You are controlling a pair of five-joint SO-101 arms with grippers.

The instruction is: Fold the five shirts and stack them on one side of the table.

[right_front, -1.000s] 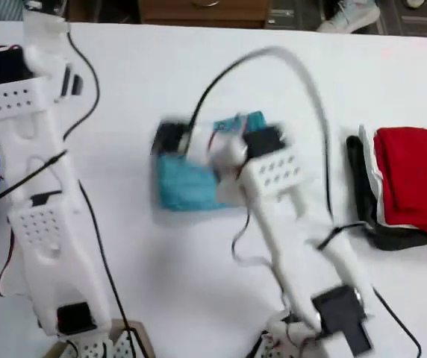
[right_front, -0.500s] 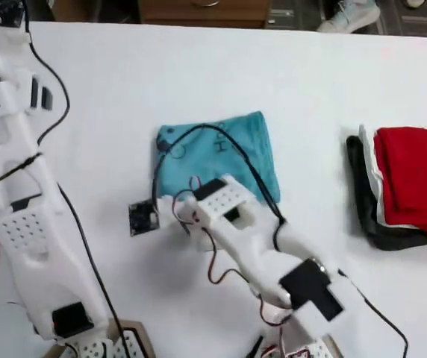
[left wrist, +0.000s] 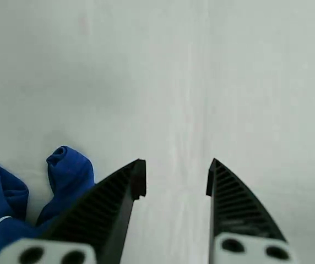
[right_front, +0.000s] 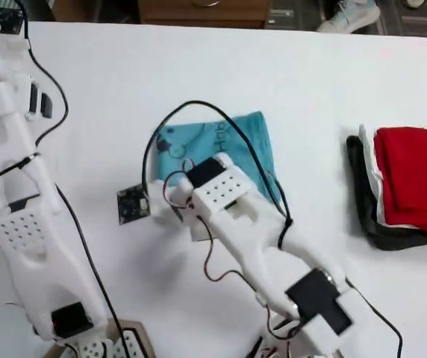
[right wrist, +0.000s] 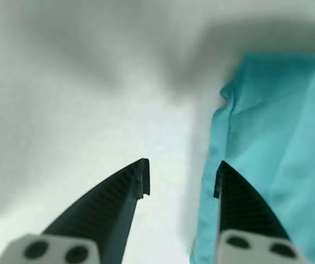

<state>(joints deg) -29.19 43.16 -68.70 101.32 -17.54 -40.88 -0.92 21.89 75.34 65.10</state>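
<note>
- Jaws of the right gripper (right wrist: 181, 168) stand spread just above the white table (right_front: 198, 60), holding nothing; one finger sits at the hemmed edge of the teal shirt (right wrist: 273, 137), the other over bare tabletop.
- Left gripper (left wrist: 176, 165) hangs spread and unloaded too, over the table, with the crumpled blue shirt (left wrist: 69, 176) just beside one finger.
- From the high view, the teal shirt (right_front: 236, 138) lies folded near the table's middle, its near corner covered by the right arm and a black cable looping across it. The wrist view gives the hem and a fold line up close.
- At the table's right edge the high view takes in a stack: a red shirt (right_front: 415, 186) on top, a white layer under it, a black shirt (right_front: 366, 216) at the bottom, well apart from the teal one.
- Dark print with letters crosses the far part of the teal shirt in the high view; it appears too small and too broken up by the cable to make out.
- Against half a second ago, the right arm's head has shifted slightly toward the table's far left and hides more of the shirt's near corner. A second ago that arm reached farther across the shirt. The left arm has barely moved in the last half second, and the stack has stayed put.
</note>
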